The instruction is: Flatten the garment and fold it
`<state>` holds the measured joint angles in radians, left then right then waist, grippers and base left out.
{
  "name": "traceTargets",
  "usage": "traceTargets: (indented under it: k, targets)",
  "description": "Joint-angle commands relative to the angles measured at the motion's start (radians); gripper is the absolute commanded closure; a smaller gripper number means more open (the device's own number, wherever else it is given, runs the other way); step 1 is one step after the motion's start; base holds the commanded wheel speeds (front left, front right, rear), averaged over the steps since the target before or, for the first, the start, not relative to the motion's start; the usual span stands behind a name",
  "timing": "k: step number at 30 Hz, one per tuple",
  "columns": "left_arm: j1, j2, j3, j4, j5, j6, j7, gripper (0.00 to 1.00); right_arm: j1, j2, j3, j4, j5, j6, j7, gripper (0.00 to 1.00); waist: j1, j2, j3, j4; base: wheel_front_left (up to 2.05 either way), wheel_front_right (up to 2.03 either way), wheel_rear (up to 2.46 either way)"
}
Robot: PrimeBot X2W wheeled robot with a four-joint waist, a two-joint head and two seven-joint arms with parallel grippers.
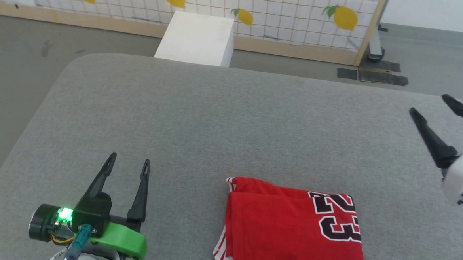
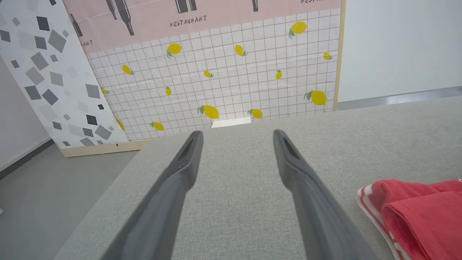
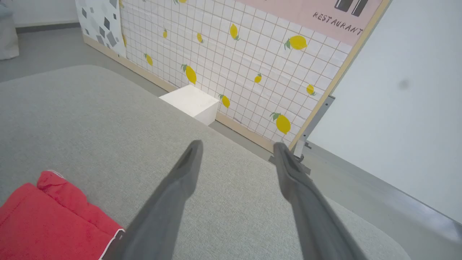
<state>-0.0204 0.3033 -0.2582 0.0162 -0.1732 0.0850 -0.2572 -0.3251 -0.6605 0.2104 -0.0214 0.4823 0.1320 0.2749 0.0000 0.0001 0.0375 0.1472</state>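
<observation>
My left gripper (image 1: 130, 160) and right gripper (image 1: 429, 104) are both wide open and empty, away from the folded shirt (image 1: 293, 228) on the table (image 1: 216, 125).

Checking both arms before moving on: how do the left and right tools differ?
The left tool lies left of the garment, fingers pointing roughly ahead; the right tool lies right of it, fingers slanting leftward. The left tool's base is green with a lit light; the right tool's is white. Both are open and empty.
</observation>
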Motion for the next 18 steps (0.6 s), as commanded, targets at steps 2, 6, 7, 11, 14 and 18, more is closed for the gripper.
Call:
traceTargets:
  k: [2,6,7,11,14,18]
  targets:
    - [0.013,-0.006,0.008,-0.003,-0.012,-0.007,-0.005,0.0,0.048,0.011,-0.041,0.023,-0.017,-0.001,-0.061,0.0,0.0,-0.0001,-0.007,-0.028,0.0,0.0,0.0]
    - [0.018,-0.005,0.01,-0.002,-0.02,-0.009,-0.005,0.0,0.11,0.054,-0.107,0.033,-0.046,-0.001,-0.13,0.0,0.0,-0.0001,-0.005,-0.047,0.0,0.0,0.0]
    - [0.019,-0.004,0.009,-0.001,-0.022,-0.01,-0.005,0.0,0.124,0.066,-0.121,0.032,-0.054,-0.001,-0.142,0.0,0.0,-0.0001,-0.005,-0.05,0.0,0.0,0.0]
    - [0.018,-0.002,0.003,0.001,-0.025,-0.014,-0.002,0.0,0.184,0.13,-0.187,0.019,-0.082,-0.001,-0.162,0.0,0.0,-0.0001,-0.001,-0.058,0.0,0.0,0.0]
    - [0.016,0.001,0.0,-0.001,-0.026,-0.013,-0.002,0.0,0.227,0.172,-0.236,-0.01,-0.125,-0.001,-0.189,0.0,0.0,-0.0001,0.004,-0.062,0.0,0.0,0.0]
    - [0.016,0.003,-0.005,-0.002,-0.027,-0.013,0.001,0.0,0.289,0.24,-0.287,-0.029,-0.144,-0.001,-0.179,0.0,0.0,-0.0001,0.012,-0.064,0.0,0.0,0.0]
